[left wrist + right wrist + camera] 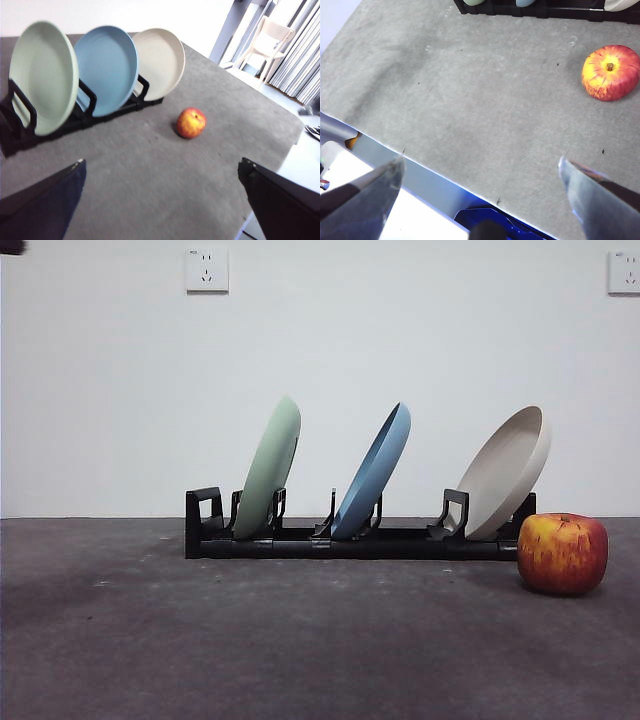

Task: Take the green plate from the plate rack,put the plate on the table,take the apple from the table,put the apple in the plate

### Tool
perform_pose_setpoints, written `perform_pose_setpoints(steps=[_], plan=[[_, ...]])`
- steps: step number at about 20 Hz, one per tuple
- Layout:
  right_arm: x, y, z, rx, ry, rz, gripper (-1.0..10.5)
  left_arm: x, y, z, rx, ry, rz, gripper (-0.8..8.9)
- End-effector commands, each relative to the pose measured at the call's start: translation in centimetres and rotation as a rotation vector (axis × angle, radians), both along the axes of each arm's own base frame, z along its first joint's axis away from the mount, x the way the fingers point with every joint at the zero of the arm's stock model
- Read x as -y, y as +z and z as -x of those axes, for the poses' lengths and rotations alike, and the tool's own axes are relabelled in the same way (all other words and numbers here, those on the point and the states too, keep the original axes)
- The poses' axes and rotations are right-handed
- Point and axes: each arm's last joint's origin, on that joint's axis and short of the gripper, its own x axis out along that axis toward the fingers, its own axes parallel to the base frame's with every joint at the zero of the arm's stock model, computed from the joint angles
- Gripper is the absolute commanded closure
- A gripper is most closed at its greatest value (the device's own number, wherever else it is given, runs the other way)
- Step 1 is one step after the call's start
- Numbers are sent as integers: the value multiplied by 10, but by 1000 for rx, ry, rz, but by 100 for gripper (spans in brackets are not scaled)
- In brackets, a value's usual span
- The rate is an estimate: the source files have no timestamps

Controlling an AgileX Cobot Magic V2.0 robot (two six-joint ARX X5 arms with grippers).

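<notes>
Both arms are hanging back above the table (pixel 300 640), nothing grabbed. Left gripper (pixel 160 200) has its jaws spread wide and empty, looking down at the rack (pixel 350 540) from the side. Right gripper (pixel 480 200) is also wide open, sitting over the table's near edge. Green plate (pixel 268 468) leans in the rack's left slot, next to the blue plate (pixel 373 472). Apple (pixel 562 553) sits on the table just off the rack's right end.

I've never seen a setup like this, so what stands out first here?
Three tilted plates in a black plate rack: the green plate at one end, a blue plate in the middle, a beige plate at the other end. The red apple sits on the table near the beige plate's end.
</notes>
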Motion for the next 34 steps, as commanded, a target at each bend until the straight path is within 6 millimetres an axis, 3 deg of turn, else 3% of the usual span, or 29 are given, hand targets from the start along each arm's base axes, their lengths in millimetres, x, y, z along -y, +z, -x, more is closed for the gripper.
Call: perform_pose_setpoints(steps=[1,5,9,14,17,22,29,30,34], plan=[[0,1,0,5,-1,-4,257,8,11,-23,-9,21,-21,198],[0,1,0,5,-1,-4,257,33,27,-75,-13,17,-60,198],[0,1,0,4,-2,-4,257,62,30,-136,-10,44,-100,198],[0,1,0,3,-2,-4,258,92,8,-201,-53,85,-150,198],[0,1,0,-1,-3,-4,258,106,-11,-227,-71,103,-174,198],[0,0,1,-13,-3,-3,258,119,-41,-250,-46,160,-199,198],[0,0,-1,-22,-3,-2,258,130,-71,-261,-92,173,-240,198],[0,-1,-1,-23,-3,-2,258,130,-73,-261,-98,173,-243,232],[0,-1,-1,-22,-3,-2,258,134,-72,-259,-94,159,-240,553]])
